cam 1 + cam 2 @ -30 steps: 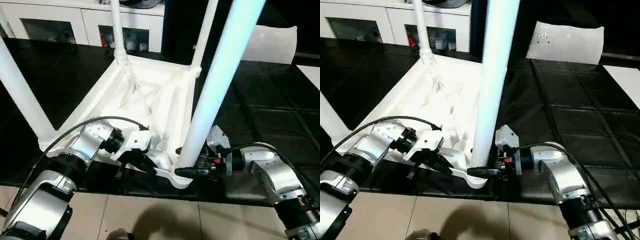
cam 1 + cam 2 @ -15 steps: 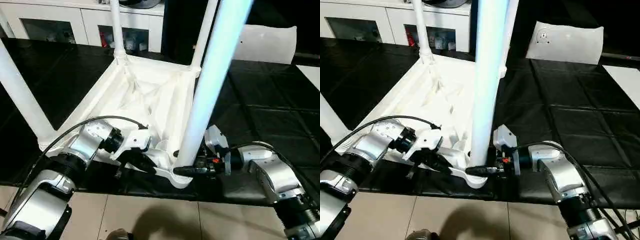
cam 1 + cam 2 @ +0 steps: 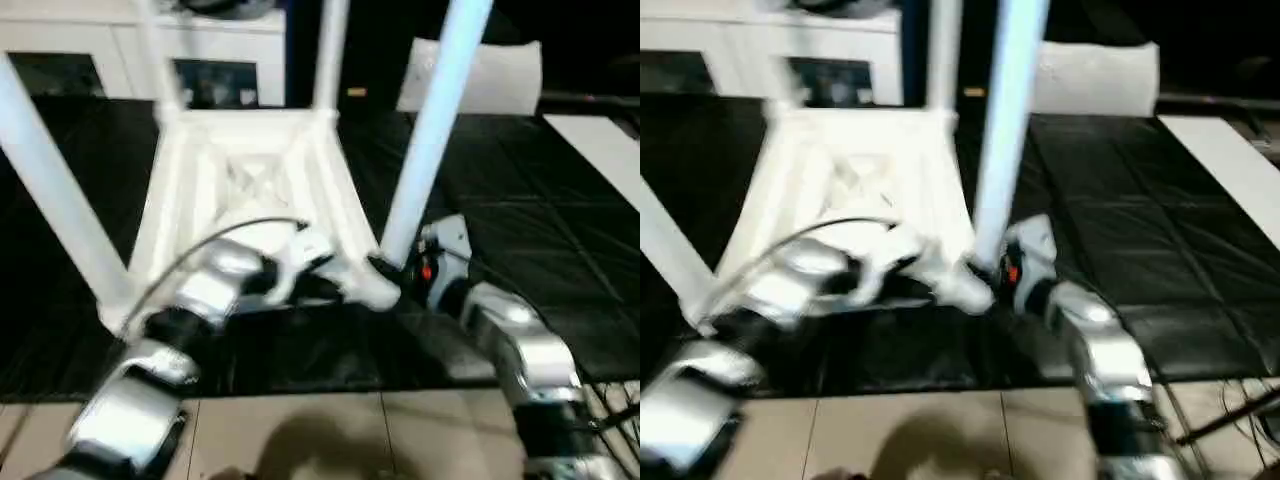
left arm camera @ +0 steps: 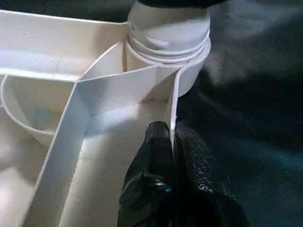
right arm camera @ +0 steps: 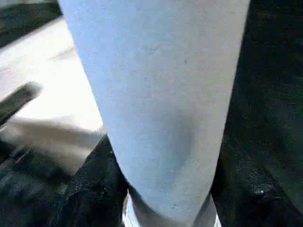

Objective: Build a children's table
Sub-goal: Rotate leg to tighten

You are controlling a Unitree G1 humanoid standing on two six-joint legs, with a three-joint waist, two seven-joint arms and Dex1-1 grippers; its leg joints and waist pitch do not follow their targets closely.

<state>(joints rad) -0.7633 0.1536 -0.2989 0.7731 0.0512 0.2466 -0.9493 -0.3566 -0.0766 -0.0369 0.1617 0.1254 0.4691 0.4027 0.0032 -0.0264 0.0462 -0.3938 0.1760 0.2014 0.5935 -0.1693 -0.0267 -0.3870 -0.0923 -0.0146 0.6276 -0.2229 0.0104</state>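
Observation:
The white children's table [image 3: 250, 170] lies upside down on the black mat, its ribbed underside facing up and its four legs rising from the corner sockets. My left gripper [image 4: 171, 142] is shut on the thin rim wall of the top, right beside the near right corner socket [image 4: 168, 42]. My right gripper [image 5: 165, 194] is shut on the base of the near right leg [image 3: 430, 130], with a black finger [image 5: 90, 189] on either side of the tube. In the left eye view the left gripper [image 3: 335, 285] and the right gripper [image 3: 395, 272] meet at that corner.
A stiff whitish panel stands at the black mat's far edge at the right. White cabinets [image 3: 60, 40] stand at the back left. Tiled floor [image 3: 300, 440] runs along the mat's near edge.
The whole head view has swung and blurred, so the camera moved. Both grippers keep their holds at the near right corner. The near right leg stands a little more upright than one second ago.

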